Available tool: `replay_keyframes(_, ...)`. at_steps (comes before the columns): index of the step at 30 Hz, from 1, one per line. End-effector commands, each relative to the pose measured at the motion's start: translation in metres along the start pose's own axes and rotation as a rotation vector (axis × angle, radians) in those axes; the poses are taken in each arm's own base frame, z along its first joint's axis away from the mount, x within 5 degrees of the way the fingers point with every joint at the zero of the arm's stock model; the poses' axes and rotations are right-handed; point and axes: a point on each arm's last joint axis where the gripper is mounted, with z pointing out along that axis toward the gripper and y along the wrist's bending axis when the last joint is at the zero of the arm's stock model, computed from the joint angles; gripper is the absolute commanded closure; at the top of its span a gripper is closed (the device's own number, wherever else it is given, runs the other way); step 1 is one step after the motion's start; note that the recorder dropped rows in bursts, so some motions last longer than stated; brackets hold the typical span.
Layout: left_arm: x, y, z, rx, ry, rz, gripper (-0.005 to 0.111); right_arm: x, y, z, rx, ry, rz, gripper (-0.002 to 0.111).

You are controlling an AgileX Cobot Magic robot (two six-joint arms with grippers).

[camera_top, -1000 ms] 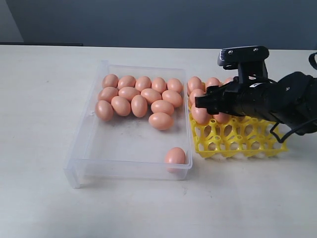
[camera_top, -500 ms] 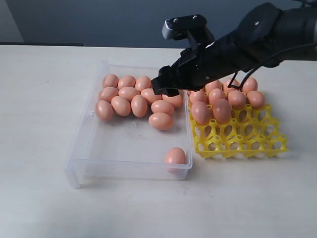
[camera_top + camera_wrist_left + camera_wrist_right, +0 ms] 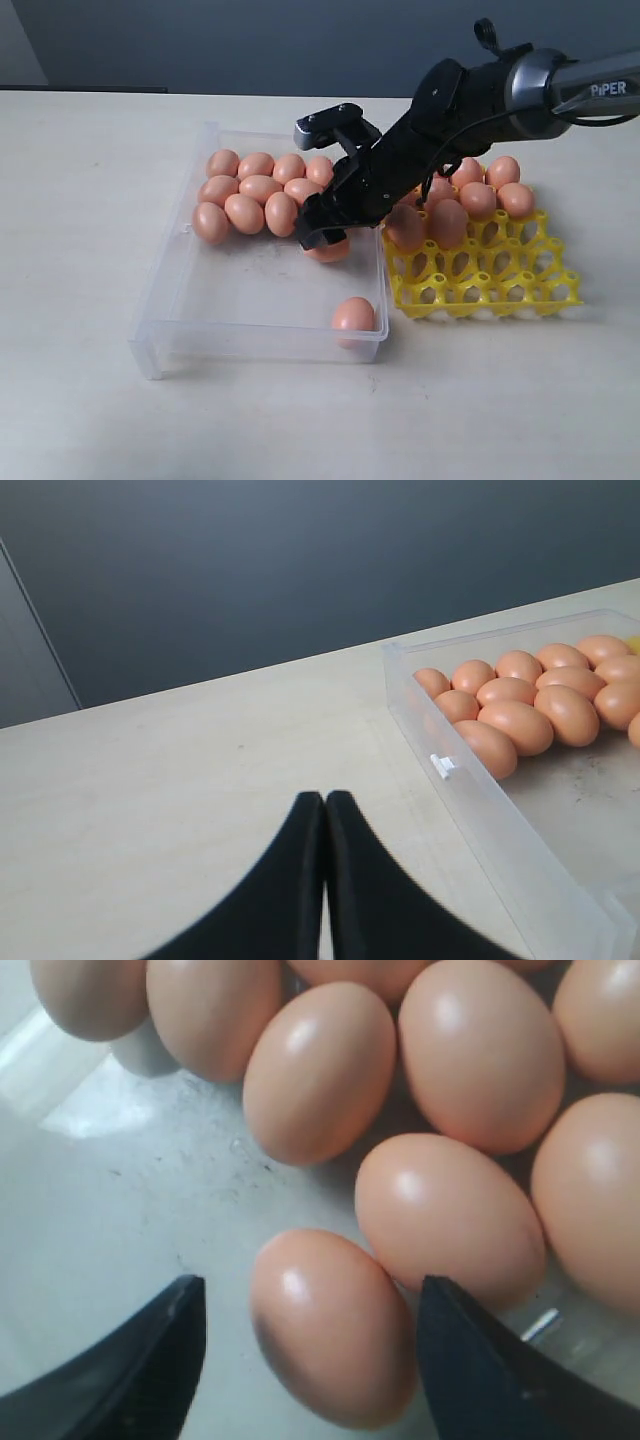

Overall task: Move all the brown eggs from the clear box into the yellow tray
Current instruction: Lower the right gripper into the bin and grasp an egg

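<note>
Yellow tray (image 3: 480, 290) first, in the exterior view: brown eggs fill its far cups (image 3: 448, 222), while the near rows sit bare. I'd call the job under half done. The clear box (image 3: 160, 300) holds a cluster at its far end (image 3: 245, 212) plus a loner (image 3: 353, 315) by the near corner. The right gripper (image 3: 322, 232) is down in the box at the cluster's edge, its arm crossing above the loaded cups.

Left wrist view: the left gripper (image 3: 325, 810) hangs over the bare table (image 3: 150, 780) beside the box, jaws pressed together, idle.

Right wrist view: jaws wide apart, straddling the target egg (image 3: 335, 1325). A neighbour (image 3: 450, 1220) touches it, crowding one finger (image 3: 470, 1360). That's the snag.
</note>
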Motion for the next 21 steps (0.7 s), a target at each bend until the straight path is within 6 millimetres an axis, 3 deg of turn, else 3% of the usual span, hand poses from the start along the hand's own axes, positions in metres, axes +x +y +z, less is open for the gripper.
replay_keyframes(1, -0.002, 0.000, 0.000, -0.001, -0.016, -0.003, 0.106, 0.005, -0.005, 0.009, 0.003, 0.033, -0.019, 0.049)
replay_keyframes(11, -0.002, 0.000, 0.000, -0.001, -0.016, -0.003, 0.106, 0.012, -0.002, 0.011, -0.036, 0.115, -0.059, 0.051)
replay_keyframes(15, -0.002, 0.000, 0.000, -0.001, -0.016, -0.003, 0.106, 0.011, 0.010, 0.016, -0.024, 0.134, -0.126, 0.053)
replay_keyframes(18, -0.002, 0.000, 0.000, -0.001, -0.016, -0.003, 0.106, 0.010, 0.014, 0.018, -0.019, 0.122, -0.137, 0.071)
replay_keyframes(19, -0.002, 0.000, 0.000, -0.001, -0.016, -0.003, 0.106, 0.007, 0.017, 0.018, -0.024, 0.105, -0.124, 0.089)
replay_keyframes(21, -0.002, 0.000, 0.000, -0.001, -0.016, -0.003, 0.106, 0.000, 0.019, 0.015, -0.039, 0.073, -0.085, 0.108)
